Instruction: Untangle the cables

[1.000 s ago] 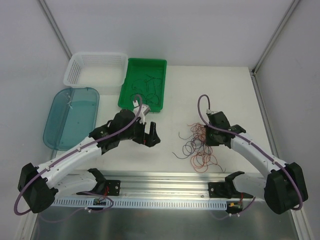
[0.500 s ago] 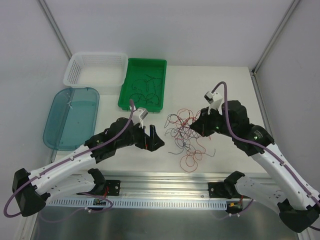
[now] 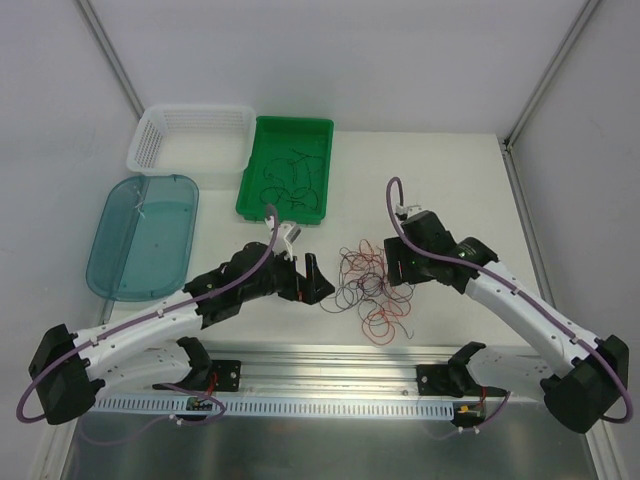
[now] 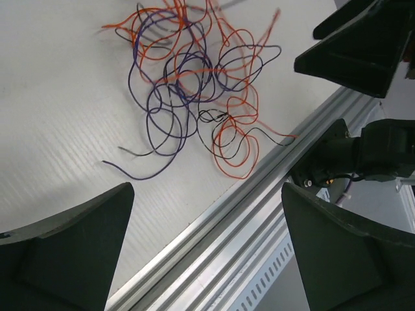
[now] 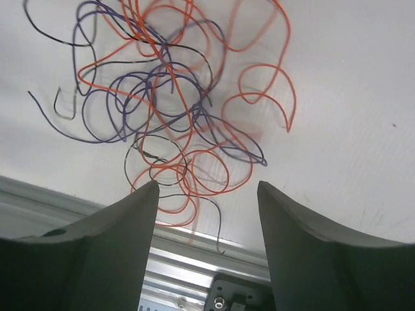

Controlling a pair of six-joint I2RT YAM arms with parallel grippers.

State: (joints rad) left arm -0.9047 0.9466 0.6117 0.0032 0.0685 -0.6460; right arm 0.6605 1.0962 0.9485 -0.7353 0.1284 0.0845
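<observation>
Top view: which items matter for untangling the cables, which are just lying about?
Job: cables, left gripper, right gripper (both open); probably green tray, with dark wires in it.
Lying about: white basket, blue lid.

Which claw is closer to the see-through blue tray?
Left. The left gripper is right of the see-through blue plastic tray; the right gripper is farther right, over the tangled thin wires.

Thin orange, purple and black cables [image 3: 368, 283] lie tangled in loops.
</observation>
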